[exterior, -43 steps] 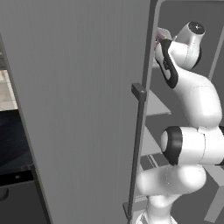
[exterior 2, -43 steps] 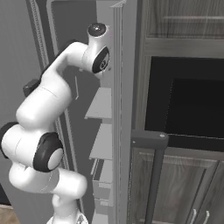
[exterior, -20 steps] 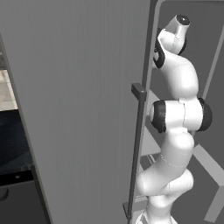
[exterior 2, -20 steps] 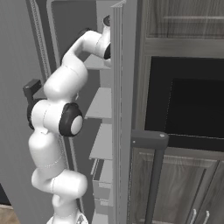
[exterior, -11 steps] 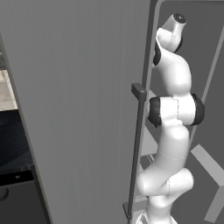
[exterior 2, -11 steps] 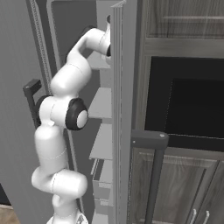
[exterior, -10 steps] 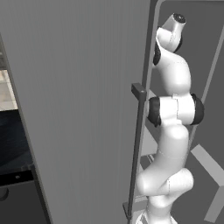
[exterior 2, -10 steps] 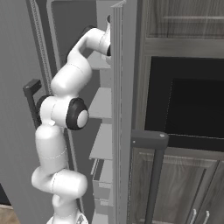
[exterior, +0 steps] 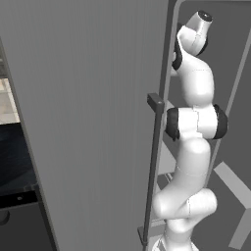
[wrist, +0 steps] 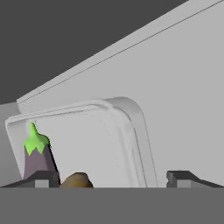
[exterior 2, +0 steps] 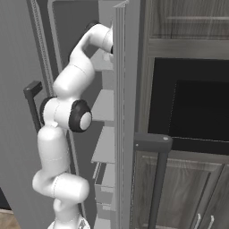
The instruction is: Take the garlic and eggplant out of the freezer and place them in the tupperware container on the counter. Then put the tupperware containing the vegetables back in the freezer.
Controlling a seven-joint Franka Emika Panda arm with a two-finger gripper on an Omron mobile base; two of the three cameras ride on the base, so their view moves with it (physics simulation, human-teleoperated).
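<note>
Claw (wrist: 112, 177) spread. Shallow white rounded-corner tupperware tray (wrist: 135, 127) lies on pale grey freezer shelf (wrist: 183, 100), holding purple green-capped eggplant (wrist: 37, 157) beside brownish garlic bulb (wrist: 76, 180). Open shelf beside tray's edge.

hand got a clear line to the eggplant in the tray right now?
Probably yes. In the hand view the eggplant stands in the white tray just above one fingertip, garlic beside it, and the open hand has nothing between.

To my right stand dark wood-grain cabinets (exterior 2: 179, 18), with a black oven recess (exterior 2: 197, 112) set beneath the upper doors. A dark bar handle (exterior 2: 156, 174) runs down the freezer door. At far left, a strip of pale tiled floor (exterior: 7, 100) shows.
</note>
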